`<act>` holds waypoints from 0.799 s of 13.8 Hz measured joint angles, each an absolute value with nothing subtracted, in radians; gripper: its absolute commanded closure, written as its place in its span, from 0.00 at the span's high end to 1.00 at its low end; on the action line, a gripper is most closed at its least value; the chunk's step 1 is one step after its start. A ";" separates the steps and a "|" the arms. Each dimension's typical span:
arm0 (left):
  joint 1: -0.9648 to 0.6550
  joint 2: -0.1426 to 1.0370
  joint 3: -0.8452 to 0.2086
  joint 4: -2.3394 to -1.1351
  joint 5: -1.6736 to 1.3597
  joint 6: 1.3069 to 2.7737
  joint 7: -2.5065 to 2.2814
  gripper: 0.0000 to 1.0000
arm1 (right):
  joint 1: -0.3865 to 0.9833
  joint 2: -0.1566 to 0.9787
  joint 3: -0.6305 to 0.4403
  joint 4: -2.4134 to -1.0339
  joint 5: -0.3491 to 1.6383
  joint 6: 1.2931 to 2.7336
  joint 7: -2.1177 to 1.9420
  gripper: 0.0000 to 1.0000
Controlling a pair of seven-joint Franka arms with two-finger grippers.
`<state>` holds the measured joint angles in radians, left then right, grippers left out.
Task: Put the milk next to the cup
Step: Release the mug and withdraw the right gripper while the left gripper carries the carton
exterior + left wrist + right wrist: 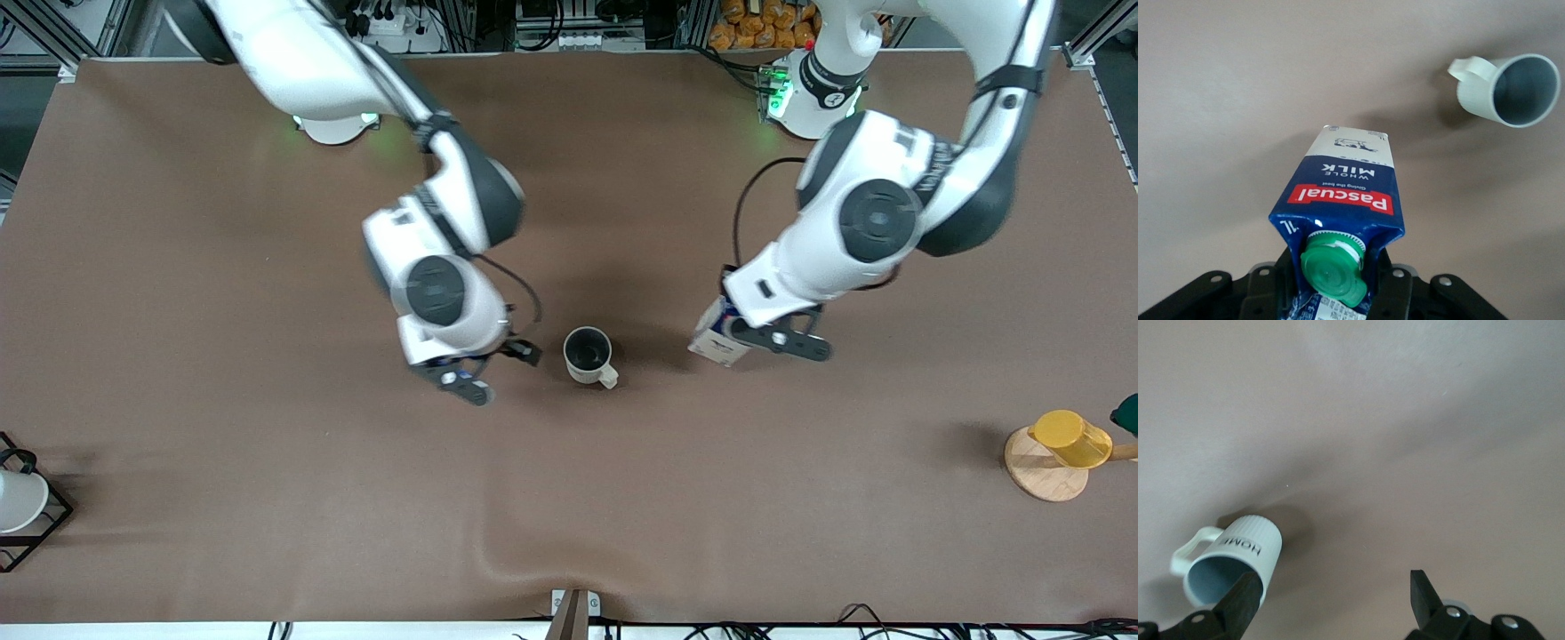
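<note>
The small dark blue gable-top milk carton (pixel 716 333) with its green round cap (pixel 1333 268), white side panels and red label band sits clamped in the left gripper (pixel 756 333), whose two fingers are drawn in tight on the carton's gabled top just beside the cap; in the left wrist view the carton hangs away from the gripper toward the brown table covering (pixel 267 498), its white base end farthest from the fingers. In the front view the carton shows at the gripper's nine o'clock, tilted, low over the table; whether its base touches the surface cannot be told. The small off-white ribbed ceramic mug (pixel 589 356) with a grey inside stands upright near the table's middle, at about nine o'clock from the carton and apart from it, its handle (pixel 609 380) turned to roughly five o'clock. The right gripper (pixel 484 372) hangs just beside the mug, at the mug's nine o'clock, with its jaws spread wide and nothing between them; the right wrist view shows the mug next to one dark finger (pixel 1245 597), not gripped. At the table's edge toward the left arm's end, a yellow cup (pixel 1071 437) rests on a round wooden base (pixel 1036 476); at the right arm's end stands a white cup (pixel 18 500) in a black wire frame (pixel 40 524).
</note>
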<state>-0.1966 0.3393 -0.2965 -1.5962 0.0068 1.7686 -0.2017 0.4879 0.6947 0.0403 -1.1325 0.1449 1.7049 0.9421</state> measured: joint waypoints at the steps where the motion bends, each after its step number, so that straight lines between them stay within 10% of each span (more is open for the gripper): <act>1: -0.220 0.346 -0.297 -1.596 0.007 1.769 -0.230 0.46 | 0.451 0.663 0.040 -1.129 0.158 1.649 0.872 1.00; 11: -0.442 0.437 -0.297 -1.599 0.013 1.772 -0.387 0.46 | 0.109 0.472 0.026 -1.129 0.109 1.393 0.337 1.00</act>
<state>-0.4419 0.4369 -0.2969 -1.5989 0.0126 1.7719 -0.3868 0.1091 0.4722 0.0258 -1.1292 0.1089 1.3928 0.3367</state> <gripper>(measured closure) 0.537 0.000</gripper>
